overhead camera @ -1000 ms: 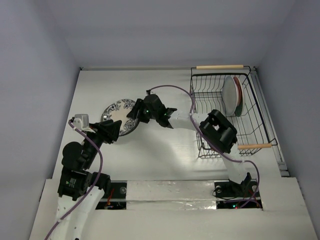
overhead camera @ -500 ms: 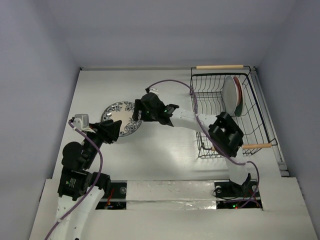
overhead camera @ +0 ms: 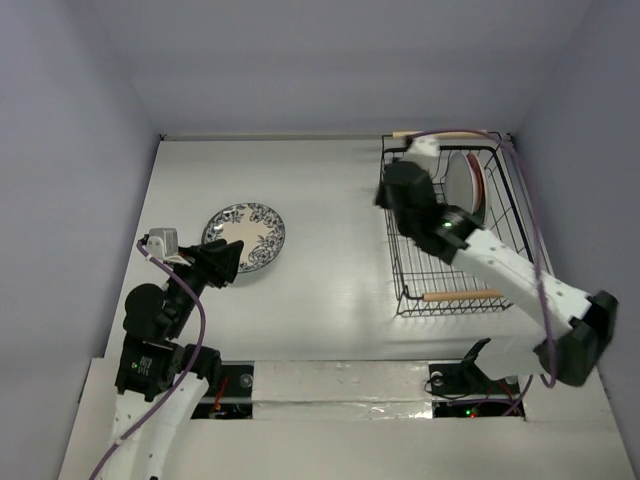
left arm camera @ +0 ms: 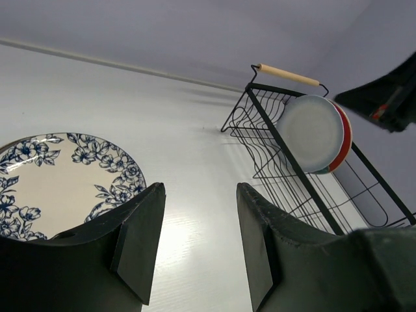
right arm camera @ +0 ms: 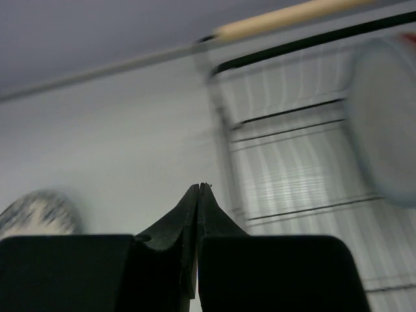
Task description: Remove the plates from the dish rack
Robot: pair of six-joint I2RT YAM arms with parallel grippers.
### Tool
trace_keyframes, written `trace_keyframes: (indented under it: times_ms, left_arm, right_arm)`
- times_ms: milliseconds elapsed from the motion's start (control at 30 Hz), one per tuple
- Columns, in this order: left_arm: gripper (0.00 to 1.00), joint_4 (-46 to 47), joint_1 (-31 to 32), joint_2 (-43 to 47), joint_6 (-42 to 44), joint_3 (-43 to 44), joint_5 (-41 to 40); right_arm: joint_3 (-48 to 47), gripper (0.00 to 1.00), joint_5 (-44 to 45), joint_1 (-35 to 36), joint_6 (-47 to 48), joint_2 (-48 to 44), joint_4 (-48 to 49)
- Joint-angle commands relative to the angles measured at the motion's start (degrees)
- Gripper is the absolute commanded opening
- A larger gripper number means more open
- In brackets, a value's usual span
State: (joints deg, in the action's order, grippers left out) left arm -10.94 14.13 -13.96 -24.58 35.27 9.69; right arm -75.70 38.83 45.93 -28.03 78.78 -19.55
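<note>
The black wire dish rack [overhead camera: 415, 262] stands at the right, and its left wall shows in the left wrist view [left arm camera: 281, 151]. Three plates stand upright in it: a pale one [overhead camera: 458, 190] [left arm camera: 311, 131] [right arm camera: 385, 135], and a red one [overhead camera: 478, 192] [left arm camera: 345, 138] and a green one behind it. A white plate with blue flowers [overhead camera: 245, 236] [left arm camera: 58, 174] lies flat on the table at the left. My right gripper [overhead camera: 392, 188] [right arm camera: 198, 187] hovers at the rack's left edge, shut on nothing. My left gripper [overhead camera: 232, 258] [left arm camera: 198, 190] is open and empty beside the floral plate's near rim.
The rack has light wooden handles at the far end [overhead camera: 440, 133] [left arm camera: 289, 75] [right arm camera: 286, 18] and the near end [overhead camera: 462, 295]. Walls close the table [overhead camera: 320, 290] at the back and both sides. My right elbow [overhead camera: 590, 335] juts out past the rack's right side.
My right arm has swung from the floral plate across to the dish rack, its elbow moving out to the right, and its gripper has shut. The left arm has not moved.
</note>
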Motion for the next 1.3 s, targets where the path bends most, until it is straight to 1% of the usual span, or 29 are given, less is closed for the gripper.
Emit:
trace_keyframes:
  times_ms: [0, 67, 100, 167, 200, 267, 300, 367, 433, 500, 733, 867, 967, 1000, 1067, 1100, 1167, 1200, 1267]
  left_arm:
    - [0.45, 3.03, -0.24, 0.68, -0.38, -0.11, 1.03]
    - [0.45, 3.12, -0.24, 0.42, -0.38, -0.11, 1.12]
    - [0.45, 3.12, -0.24, 0.42, -0.38, -0.11, 1.29]
    - [0.45, 3.21, -0.24, 0.24, -0.29, -0.11, 1.29]
    - [0.45, 3.21, -0.24, 0.16, -0.29, -0.11, 1.29]
    - [0.45, 3.21, -0.24, -0.02, -0.29, -0.11, 1.38]
    - [0.45, 3.03, -0.24, -0.11, -0.29, -0.11, 1.12]
    - [0.45, 3.03, 0.28, -0.19, -0.21, -0.11, 1.20]
    - [0.45, 3.12, 0.28, -0.54, -0.29, -0.02, 1.20]
    - [0.45, 3.21, 0.28, -0.72, -0.21, -0.02, 1.29]
    - [0.45, 3.29, 0.28, -1.25, -0.12, -0.11, 1.47]
    - [0.45, 3.21, 0.28, -1.16, -0.21, -0.11, 1.47]
    - [0.45, 3.21, 0.28, -1.16, -0.21, -0.02, 1.29]
    - [0.45, 3.21, 0.28, -1.16, -0.21, -0.11, 1.38]
    - [0.45, 3.21, 0.28, -1.16, -0.21, -0.11, 1.38]
    - [0.45, 3.21, 0.28, -1.07, -0.12, -0.11, 1.29]
    - [0.45, 3.21, 0.28, -1.07, -0.21, -0.11, 1.38]
    - [0.45, 3.21, 0.28, -0.99, -0.21, -0.20, 1.47]
    - [0.45, 3.29, 0.28, -0.90, -0.21, -0.11, 1.47]
  right_arm:
    - [5.82, 0.01, 11.88, -12.15, 6.05, -6.17, -6.46]
    - [8.46, 0.08, 13.11, -17.77, 7.55, -8.55, -7.26]
    - [9.16, 0.19, 13.11, -19.29, 8.77, -8.91, -7.08]
    - [9.43, 0.27, 11.63, -21.93, 8.79, -8.65, -7.69]
    - [9.26, 0.33, 10.58, -23.77, 8.61, -8.30, -7.61]
    - [8.56, 0.38, 7.67, -25.62, 8.52, -6.20, -6.91]
    - [8.29, 0.42, 6.97, -27.89, 8.35, -5.32, -6.56]
    - [7.68, 0.43, 3.29, -29.75, 8.08, -3.21, -5.77]
    - [7.68, 0.43, 1.96, -31.42, 8.08, -0.31, -4.54]
    - [7.24, 0.43, 1.78, -32.57, 8.17, 2.06, -3.92]
    - [6.01, 0.43, 0.11, -35.30, 9.48, 4.62, -2.42]
    - [4.43, 0.42, 2.03, -35.82, 10.01, 9.27, -0.84]
    - [3.46, 0.35, 3.00, -35.82, 10.10, 10.43, -1.28]
    - [3.72, 0.31, 3.18, -35.82, 10.80, 10.16, -0.84]
    - [4.24, 0.25, 3.79, -35.82, 11.24, 8.94, -0.40]
    - [4.42, 0.19, 3.80, -35.82, 11.59, 7.63, -0.40]
    - [4.60, 0.15, 4.15, -35.30, 13.26, 6.04, 0.03]
    - [4.34, 0.07, 4.50, -35.30, 13.79, 5.25, -0.05]
    - [3.72, 0.03, 4.41, -33.73, 15.02, 3.14, -0.66]
